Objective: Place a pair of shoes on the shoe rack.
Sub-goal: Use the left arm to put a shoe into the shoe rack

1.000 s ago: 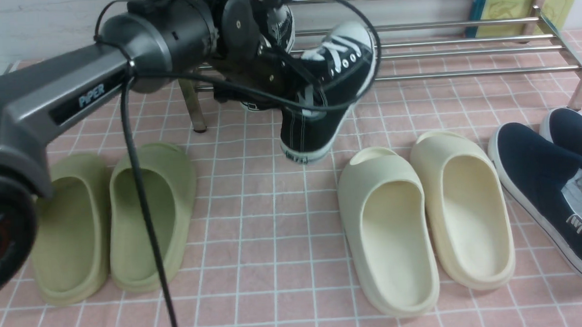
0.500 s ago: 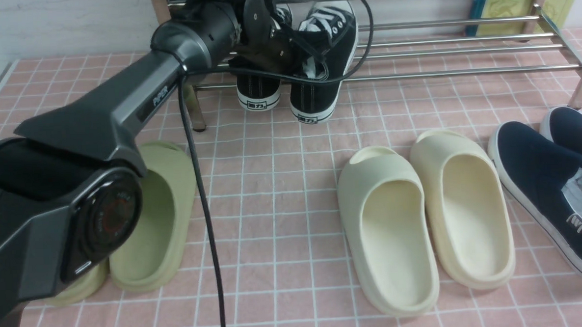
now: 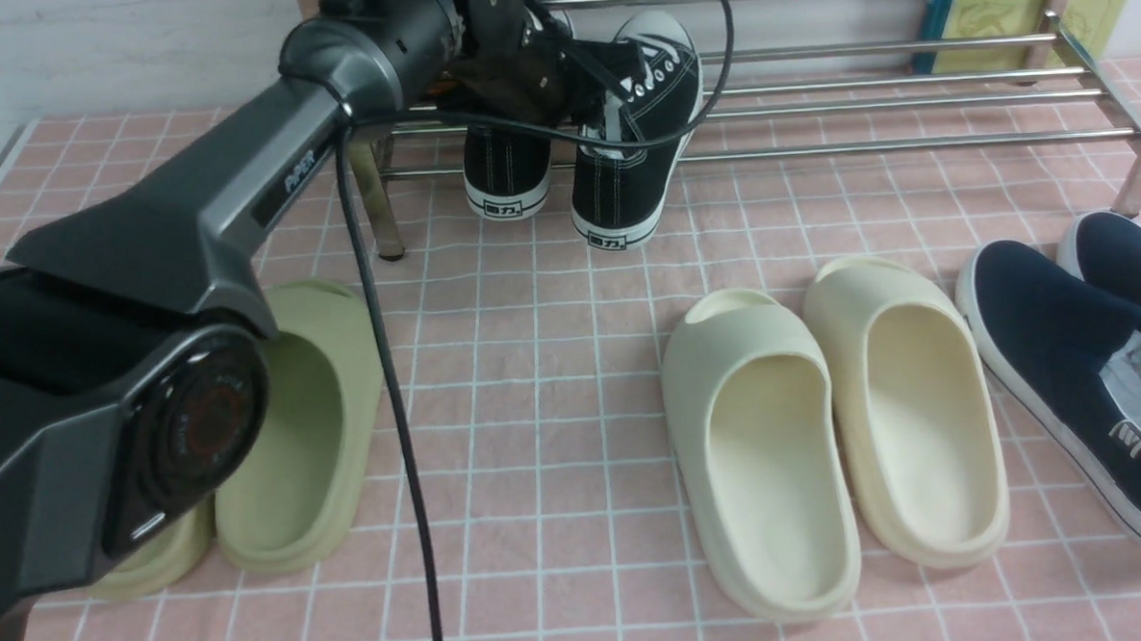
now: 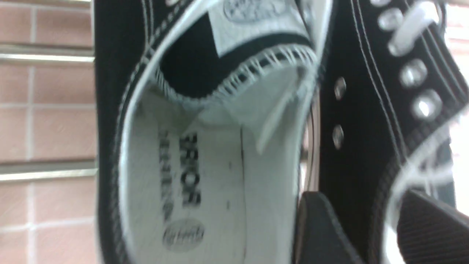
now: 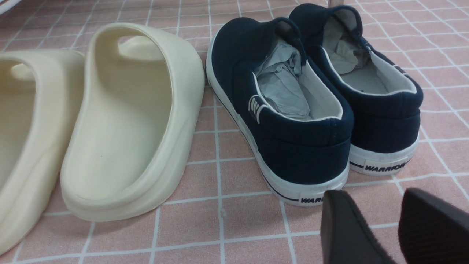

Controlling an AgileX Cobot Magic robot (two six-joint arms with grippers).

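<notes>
The pair of shoes [image 3: 612, 165] is now at the shoe rack [image 3: 378, 208], heels overhanging its front bar. 1 s ago the right shoe hung tilted in the air, short of the rack. Left claw [image 4: 362, 200] is opening, so release is under way. Left wrist view shows its fingers apart and bars beyond the claw; front view shows it at the top of the shoes. Right claw [image 5: 373, 194] is spread, empty, navy slip-ons [image 5: 293, 110] just ahead of it.
</notes>
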